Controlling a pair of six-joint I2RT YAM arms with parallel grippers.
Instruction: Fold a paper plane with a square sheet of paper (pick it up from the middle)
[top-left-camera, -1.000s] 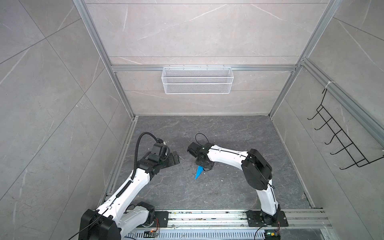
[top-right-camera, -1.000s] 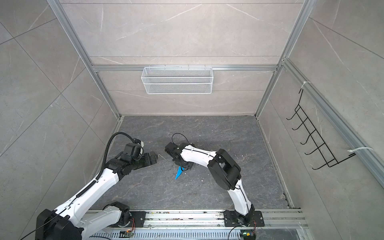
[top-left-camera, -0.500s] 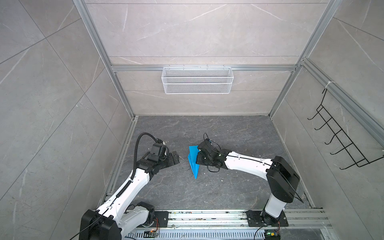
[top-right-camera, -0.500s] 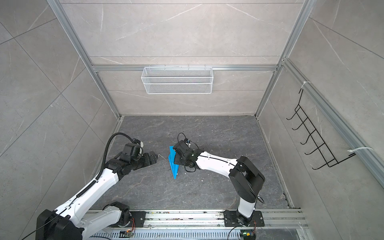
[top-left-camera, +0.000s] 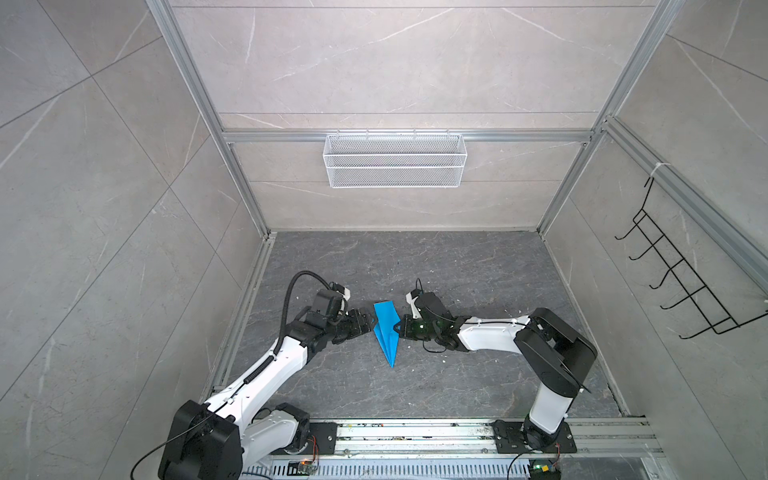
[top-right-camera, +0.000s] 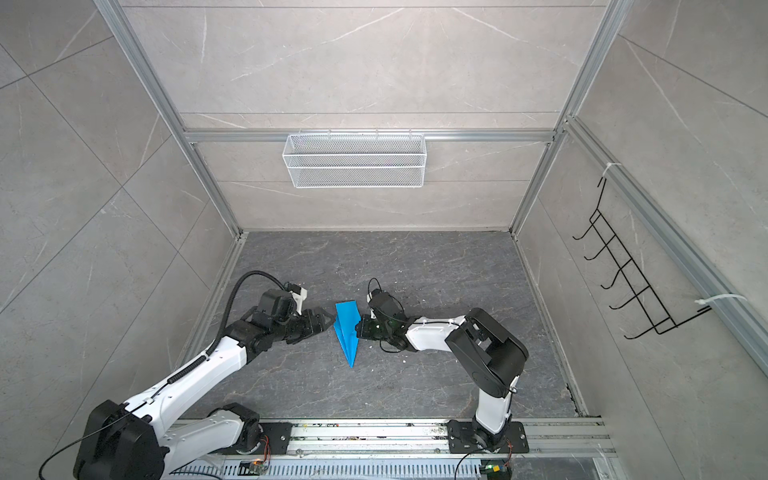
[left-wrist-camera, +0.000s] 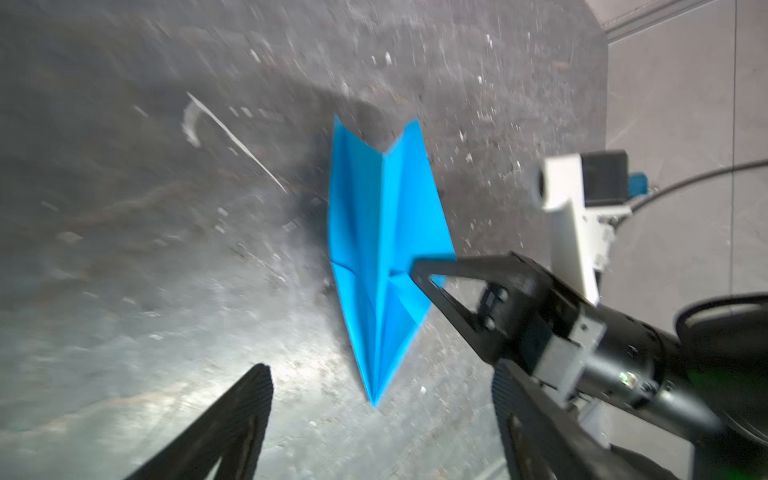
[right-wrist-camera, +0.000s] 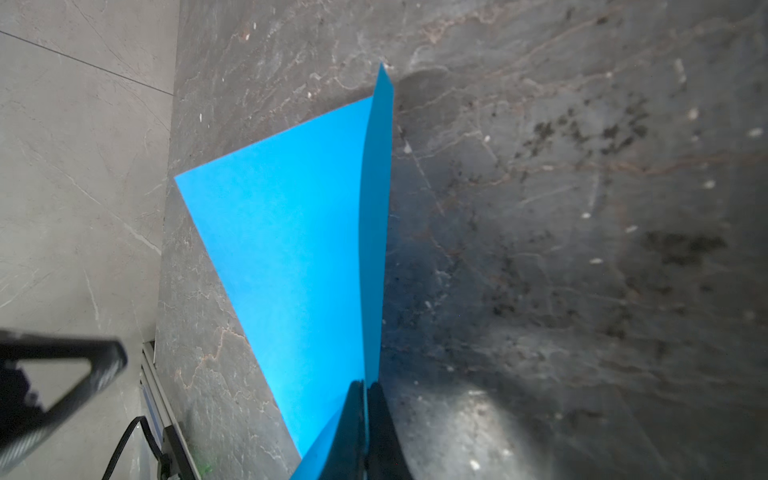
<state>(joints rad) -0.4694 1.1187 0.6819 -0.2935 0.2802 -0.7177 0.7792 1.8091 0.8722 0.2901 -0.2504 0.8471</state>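
Now, paper plane (top-left-camera: 386, 332): bright blue dart with a centre crease, out in front of the wire basket (top-left-camera: 395, 160) and roughly in line with its middle; the pointed nose faces away from the basket and the notched tail faces toward it.
Plane's attitude: wings spread in a shallow V in the left wrist view (left-wrist-camera: 382, 257); whether the nose touches the floor cannot be told.
Right gripper (top-left-camera: 398, 328): jaws pinched tight on the plane's edge, with the paper sandwiched between the two black fingers (right-wrist-camera: 353, 415) in the right wrist view.
Left gripper (top-left-camera: 369, 326): jaws spread wide and holding nothing; it sits just beside the plane's other edge, on the side of the basket's left end.
Floor (top-left-camera: 457, 266): dark grey marbled slab in front of the basket, dotted with pale specks.
Hook rack (top-left-camera: 681, 286): black wire, on the side wall well beyond the basket's right end.
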